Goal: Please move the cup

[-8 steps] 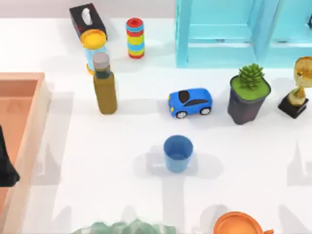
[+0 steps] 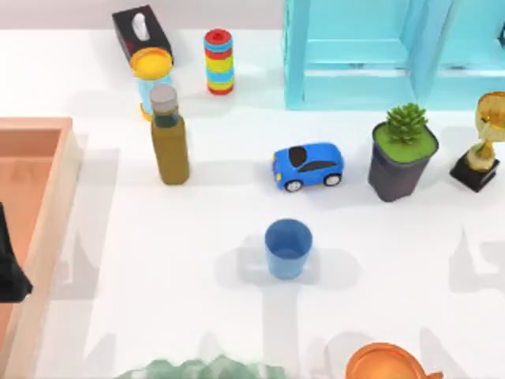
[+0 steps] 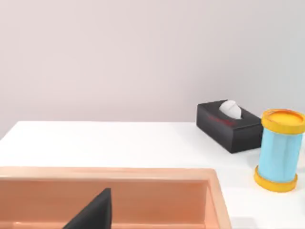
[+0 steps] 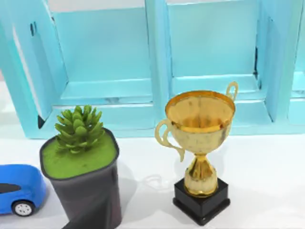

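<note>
- A white table (image 2: 197, 316) seen from above, with a small blue cup (image 2: 288, 247) standing upright and alone near its middle, nothing touching it.
- Just behind the cup sits a blue toy car (image 2: 308, 166); to the car's right are a potted succulent (image 2: 403, 151) and a gold trophy (image 2: 481, 144), in front of a turquoise shelf unit (image 2: 379, 51).
- On the left side stand an olive bottle (image 2: 168, 138), an orange-lidded clear blue jar (image 2: 151, 79), a black tissue box (image 2: 140, 33) and a striped stack of rings (image 2: 218, 61).
- A wooden tray (image 2: 55, 205) lies at the left edge, with a dark piece of the left arm (image 2: 9, 264) over it; whether the left end effector is open or closed cannot be told.
- The right wrist view looks across at the succulent and trophy; the right end effector's state cannot be told either.
- An orange round vessel (image 2: 387, 365) sits at the near edge, to the right of the cup.
- Judgement: no grasp has begun. To do it well, an arm should come down from above with fingers spread wider than the rim, close on the tapered sides low enough not to slip, and lift straight up, clear of the toy car.
</note>
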You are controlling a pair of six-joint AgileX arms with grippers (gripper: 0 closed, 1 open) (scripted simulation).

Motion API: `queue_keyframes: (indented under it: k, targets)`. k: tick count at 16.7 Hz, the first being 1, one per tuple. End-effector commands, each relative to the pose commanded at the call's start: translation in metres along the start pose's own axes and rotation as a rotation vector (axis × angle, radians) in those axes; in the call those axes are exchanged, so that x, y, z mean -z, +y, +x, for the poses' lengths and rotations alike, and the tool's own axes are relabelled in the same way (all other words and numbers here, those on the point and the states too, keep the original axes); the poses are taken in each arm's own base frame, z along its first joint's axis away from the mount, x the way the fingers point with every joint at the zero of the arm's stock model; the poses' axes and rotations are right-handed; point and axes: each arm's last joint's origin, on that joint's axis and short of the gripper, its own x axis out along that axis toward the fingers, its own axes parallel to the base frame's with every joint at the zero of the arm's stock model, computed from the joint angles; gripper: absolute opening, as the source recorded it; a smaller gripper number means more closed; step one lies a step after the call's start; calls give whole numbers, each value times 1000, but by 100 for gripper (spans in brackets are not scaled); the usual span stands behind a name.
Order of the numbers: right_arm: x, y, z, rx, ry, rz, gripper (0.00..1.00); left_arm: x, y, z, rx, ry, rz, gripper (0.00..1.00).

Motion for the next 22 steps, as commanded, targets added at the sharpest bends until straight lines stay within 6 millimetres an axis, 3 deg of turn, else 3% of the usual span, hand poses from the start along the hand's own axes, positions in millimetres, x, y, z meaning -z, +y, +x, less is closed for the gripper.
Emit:
queue_keyframes:
  k: [3,5,8,10,13,16,19,22]
  targets:
    - [-41,16,10,-57,196,64,100,0,0,0,0,0,0,100]
    - [-71,31,28,-86,355,101,100,0,0,0,0,0,0,100]
    - [-106,65,70,-99,618,133,100,0,0,0,0,0,0,100]
    - [-116,94,105,-85,795,136,100,0,0,0,0,0,0,100]
    - [-112,145,154,-34,1031,115,100,0,0,0,0,0,0,100]
    - [-92,192,190,32,1209,75,100,0,0,0,0,0,0,100]
    - [-70,226,208,93,1323,34,100,0,0,0,0,0,0,100]
    - [-56,243,215,129,1378,9,100,0,0,0,0,0,0,100]
